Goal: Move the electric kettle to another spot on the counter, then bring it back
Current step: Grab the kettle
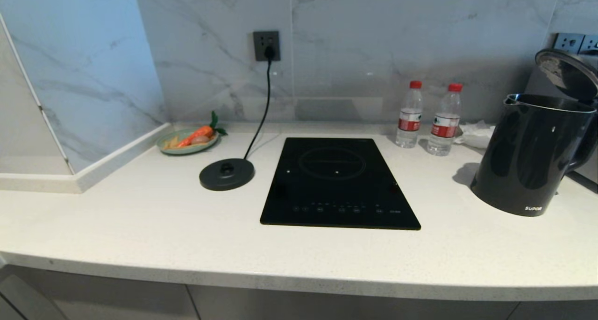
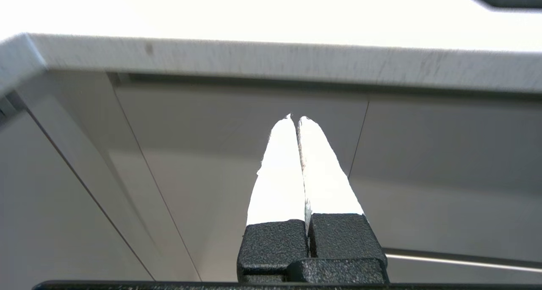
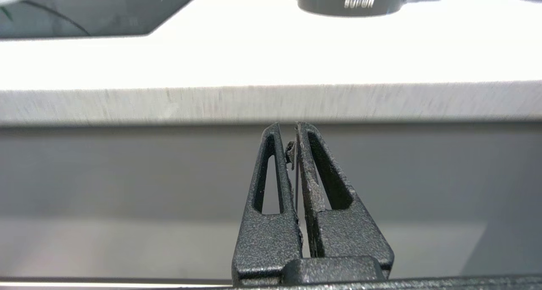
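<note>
The electric kettle (image 1: 532,156) is a glossy black jug standing at the far right of the white counter (image 1: 140,226), with its lid flipped up and open. In the right wrist view the kettle's (image 3: 351,1) bottom with white lettering shows, beyond the counter's front edge (image 3: 271,103). Neither arm appears in the head view. My left gripper (image 2: 295,118) is shut and empty, below the counter edge (image 2: 271,61) in front of grey cabinet fronts. My right gripper (image 3: 287,127) is also shut on nothing, just under the counter's edge, well short of the kettle.
A round black base disc (image 1: 227,174) with a cord to a wall socket (image 1: 266,45) lies left of the black cooktop panel (image 1: 338,182). Two water bottles (image 1: 409,114) (image 1: 444,120) stand at the back right. A green plate with toy food (image 1: 188,140) sits back left.
</note>
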